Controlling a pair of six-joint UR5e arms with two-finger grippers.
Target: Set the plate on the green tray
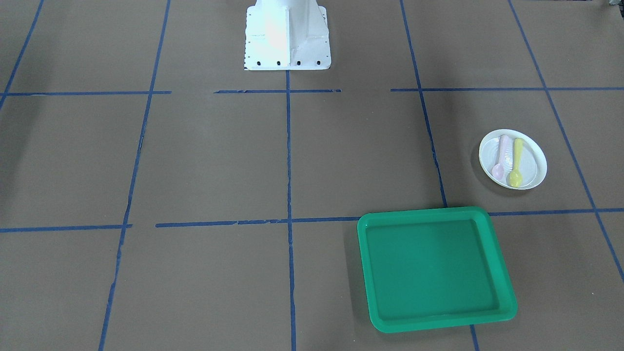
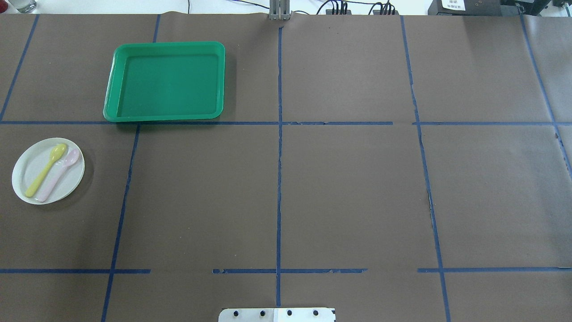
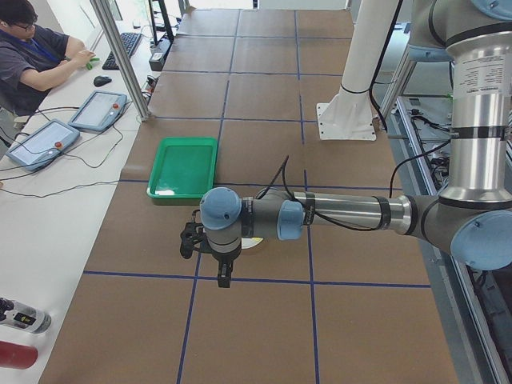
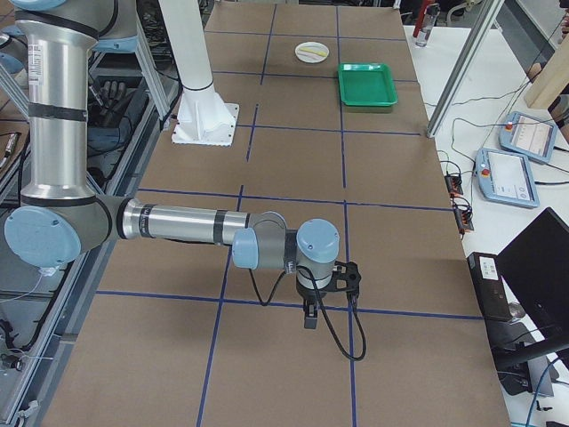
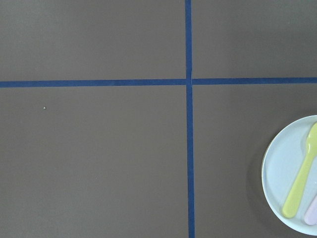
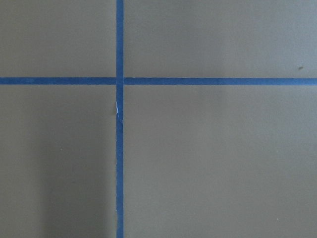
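The small white plate (image 2: 27, 170) lies on the brown table at the robot's left and carries a yellow spoon (image 2: 44, 171) and a pink spoon (image 2: 60, 173). It also shows in the front view (image 1: 534, 163) and at the right edge of the left wrist view (image 5: 280, 168). The green tray (image 2: 167, 82) lies empty beyond the plate, toward the table's far side (image 1: 434, 265). My left gripper (image 3: 223, 278) hangs above the table beside the plate; I cannot tell whether it is open or shut. My right gripper (image 4: 308, 318) hangs far from both; I cannot tell its state.
The white robot pedestal (image 1: 287, 34) stands at the table's robot-side edge. Blue tape lines (image 2: 279, 134) grid the table. An operator (image 3: 40, 56) and teach pendants (image 3: 96, 110) are at a side desk past the tray.
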